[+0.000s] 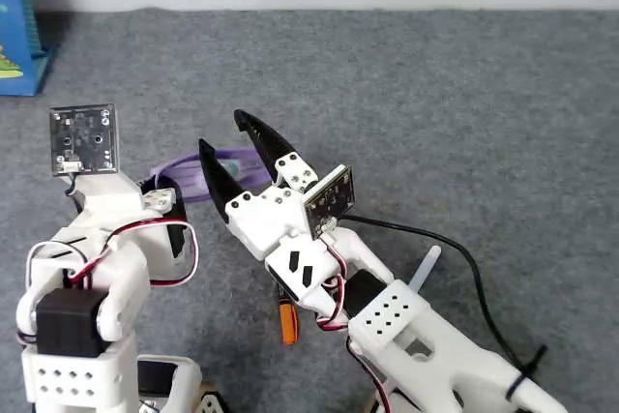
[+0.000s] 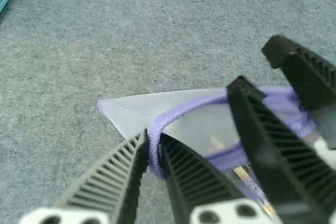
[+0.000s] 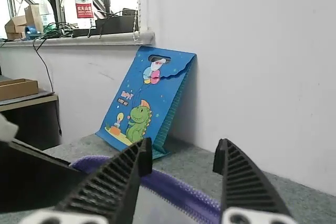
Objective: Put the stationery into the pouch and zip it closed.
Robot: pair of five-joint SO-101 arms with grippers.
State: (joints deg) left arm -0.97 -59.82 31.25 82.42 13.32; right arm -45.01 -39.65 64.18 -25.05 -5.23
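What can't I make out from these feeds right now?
High view: the pouch lies mostly under the right claw; how far its zip is closed is hidden.
Left wrist view: stationery inside it is blocked by the right claw's finger and cut off by the edge.
High view: an orange item pokes from under the right arm; unidentifiable.

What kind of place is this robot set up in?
Likely an office or lab workroom: a windowsill with a water bottle and cables, and a blue gift bag leaning against a white wall.
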